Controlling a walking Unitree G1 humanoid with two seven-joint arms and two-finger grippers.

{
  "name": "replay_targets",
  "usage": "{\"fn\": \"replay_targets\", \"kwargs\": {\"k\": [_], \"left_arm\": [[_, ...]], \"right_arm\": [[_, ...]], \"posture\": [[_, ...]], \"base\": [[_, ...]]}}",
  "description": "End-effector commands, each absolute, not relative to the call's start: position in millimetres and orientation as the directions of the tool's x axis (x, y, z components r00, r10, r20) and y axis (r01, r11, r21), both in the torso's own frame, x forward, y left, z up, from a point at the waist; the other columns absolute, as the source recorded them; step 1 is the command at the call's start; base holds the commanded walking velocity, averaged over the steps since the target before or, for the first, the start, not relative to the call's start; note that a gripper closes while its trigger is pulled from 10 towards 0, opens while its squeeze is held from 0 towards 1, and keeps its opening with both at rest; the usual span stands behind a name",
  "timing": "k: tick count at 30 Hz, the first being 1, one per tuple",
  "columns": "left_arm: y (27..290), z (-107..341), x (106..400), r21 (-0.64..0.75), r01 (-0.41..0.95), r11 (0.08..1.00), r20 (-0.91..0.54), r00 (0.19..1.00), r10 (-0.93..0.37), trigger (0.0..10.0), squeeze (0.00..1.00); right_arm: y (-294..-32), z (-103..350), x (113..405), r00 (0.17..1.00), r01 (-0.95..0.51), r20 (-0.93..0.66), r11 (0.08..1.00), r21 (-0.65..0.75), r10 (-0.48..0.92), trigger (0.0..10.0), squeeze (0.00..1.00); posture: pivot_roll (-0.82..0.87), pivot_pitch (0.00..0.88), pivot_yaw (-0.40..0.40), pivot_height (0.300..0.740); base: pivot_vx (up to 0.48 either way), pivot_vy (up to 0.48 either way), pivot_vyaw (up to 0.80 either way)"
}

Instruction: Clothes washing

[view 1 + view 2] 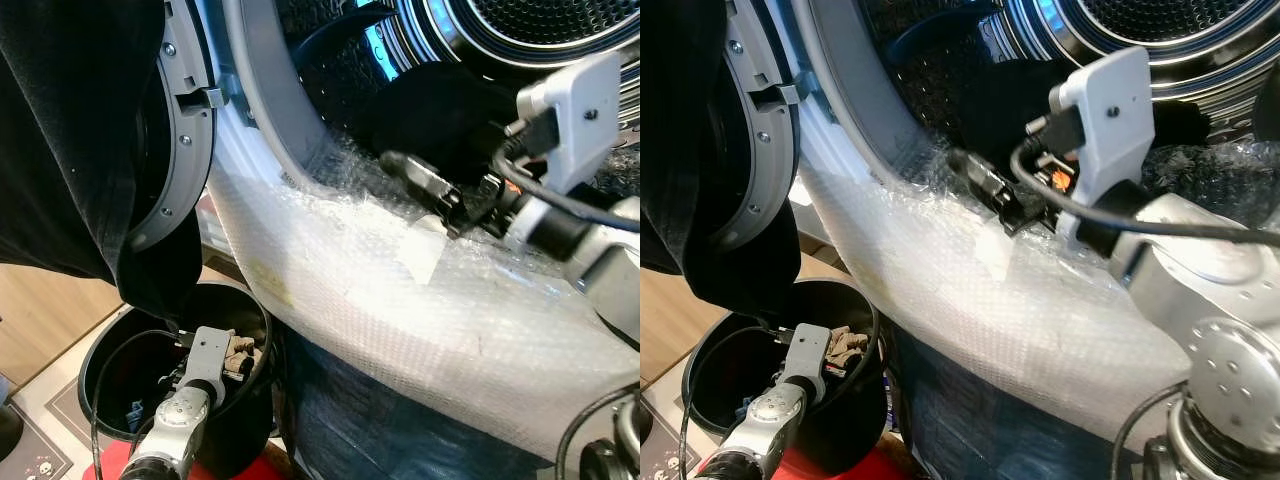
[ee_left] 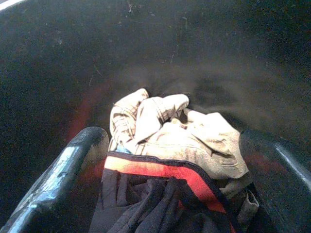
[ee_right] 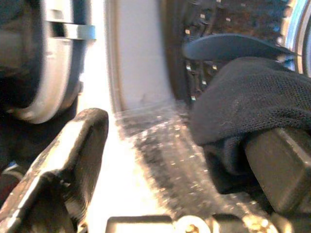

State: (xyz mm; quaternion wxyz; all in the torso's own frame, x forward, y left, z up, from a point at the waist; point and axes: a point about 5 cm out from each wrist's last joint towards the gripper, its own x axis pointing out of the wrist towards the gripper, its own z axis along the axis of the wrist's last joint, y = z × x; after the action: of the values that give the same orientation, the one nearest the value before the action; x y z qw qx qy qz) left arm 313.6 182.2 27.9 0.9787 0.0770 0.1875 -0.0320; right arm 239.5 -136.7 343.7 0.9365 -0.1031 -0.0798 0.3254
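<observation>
Right end effector (image 1: 425, 190) spread wide at washer drum (image 1: 560, 30) mouth, black garment (image 1: 440, 110) at 3 o'clock touching one finger; left end effector (image 2: 170, 160) wide over beige cloth (image 2: 170, 131) inside black bucket (image 1: 255, 310).

Wooden floor (image 1: 40, 310) lies beside a patterned grey mat (image 1: 35, 455), both brightly lit, below and left of the left claw.
</observation>
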Motion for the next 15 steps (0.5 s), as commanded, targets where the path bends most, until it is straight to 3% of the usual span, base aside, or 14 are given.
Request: {"fn": "replay_targets", "kwargs": {"k": [1,10,15], "left_arm": [[186,17,305,0.154,0.099,0.983,-0.422,0.906,-0.025,10.0,0.00],[187,17,304,0.157,0.100,0.983,-0.426,0.904,-0.024,10.0,0.00],[187,19,305,0.150,0.087,0.985,-0.406,0.914,-0.019,10.0,0.00]], "right_arm": [[-137,343,232,0.760,-0.608,0.074,0.747,-0.269,0.645,10.0,0.00],[-149,330,220,0.745,-0.630,-0.024,0.692,-0.351,0.666,10.0,0.00],[-151,324,207,0.682,-0.686,-0.006,0.638,-0.350,0.731,10.0,0.00]], "posture": [[-0.22,0.072,0.102,0.740],[-0.21,0.072,0.102,0.740],[-0.21,0.074,0.104,0.740]], "base": [[0.000,0.000,0.00],[0.000,0.000,0.00],[0.000,0.000,0.00]]}}
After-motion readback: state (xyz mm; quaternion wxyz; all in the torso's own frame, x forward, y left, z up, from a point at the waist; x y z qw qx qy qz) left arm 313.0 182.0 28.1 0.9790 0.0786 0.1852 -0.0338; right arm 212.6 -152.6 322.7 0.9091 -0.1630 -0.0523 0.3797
